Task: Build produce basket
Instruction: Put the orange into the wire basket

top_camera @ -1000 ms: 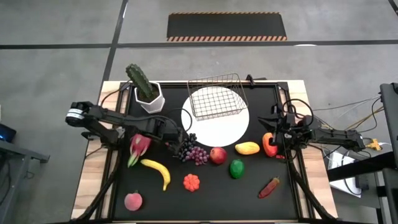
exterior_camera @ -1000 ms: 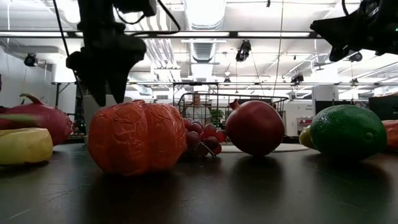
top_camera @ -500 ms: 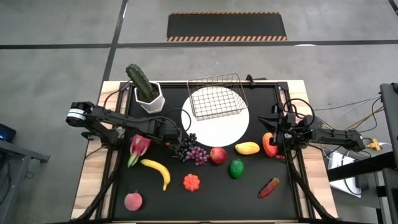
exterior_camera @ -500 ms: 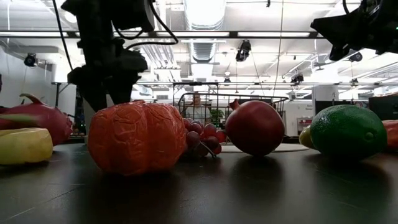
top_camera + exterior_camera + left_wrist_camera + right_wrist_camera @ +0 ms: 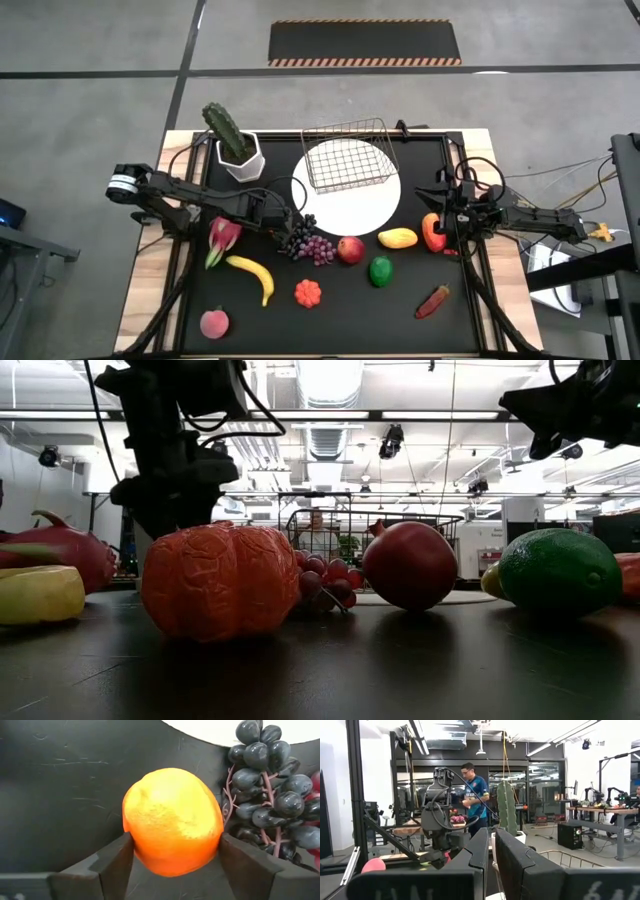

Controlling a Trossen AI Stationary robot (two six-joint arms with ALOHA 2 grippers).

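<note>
Lowered left end effector (image 5: 172, 852) clamps orange (image 5: 172, 820); grapes (image 5: 272, 795) touching alongside.

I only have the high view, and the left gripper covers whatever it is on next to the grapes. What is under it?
Observer: An orange. In the left wrist view the left gripper has a finger against each side of it.
Operator: Are the grapes caught in that grip?
Observer: No. The grapes lie close beside the orange, outside the fingers.
Operator: And the right gripper, is it carrying anything?
Observer: No. Its wrist view shows the right gripper shut, fingers together with nothing between them.
</note>
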